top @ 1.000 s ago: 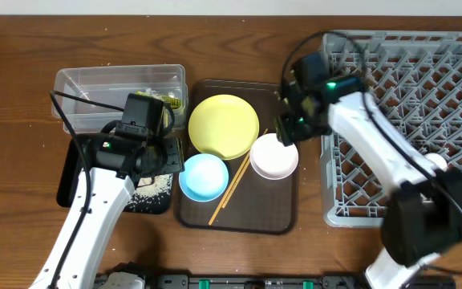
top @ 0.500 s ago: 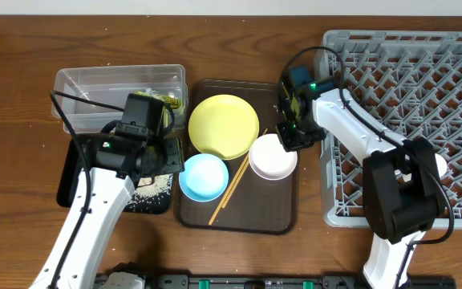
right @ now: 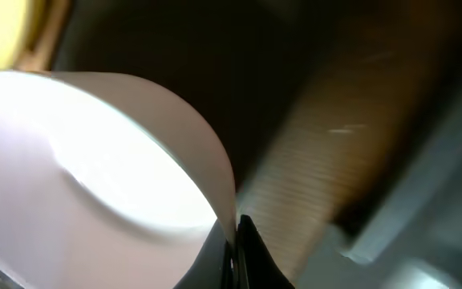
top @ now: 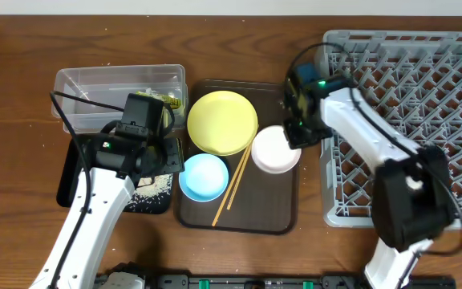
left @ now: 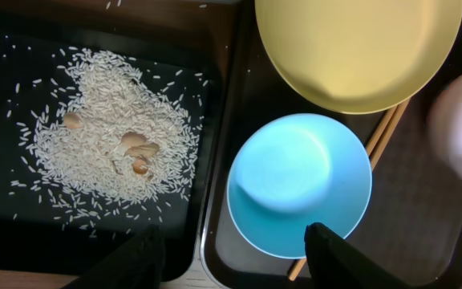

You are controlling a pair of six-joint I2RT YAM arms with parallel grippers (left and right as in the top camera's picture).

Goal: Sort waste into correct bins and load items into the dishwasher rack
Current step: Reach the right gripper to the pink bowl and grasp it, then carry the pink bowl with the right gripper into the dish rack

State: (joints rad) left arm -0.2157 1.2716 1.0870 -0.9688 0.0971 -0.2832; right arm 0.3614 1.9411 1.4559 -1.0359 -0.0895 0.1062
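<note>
Right end effector (right: 235, 241) is pinched tight on the rim of the white bowl (top: 275, 151). Wrist view shows the lip nipped between both fingers. The bowl's at the right side of the brown tray (top: 239, 221), just beside the rack (top: 423, 104); can't tell if it's lifted off yet.

Left end effector (left: 231, 253) hangs abt half open with nothing in it, just left of the blue bowl (left: 299, 189).

Progress: waste looks sorted. Rice (left: 107, 152) is heaped in the black tray (left: 6, 233) w/ a few brownish bits on top, and the wrapper (top: 164, 99) is in the clear tub (top: 79, 80).

Loading's barely begun, I'd say. One white dish is in the rack, mostly hidden by the right arm. Plate (top: 223, 123), blue bowl and chopsticks (top: 233, 183) all sit on the brown tray, so 4 items to go incl. this bowl. Cup not in sight.

Bench (top: 14, 160) is dark brown wood grain. Only a pale strip along the far edge shows of the room.
</note>
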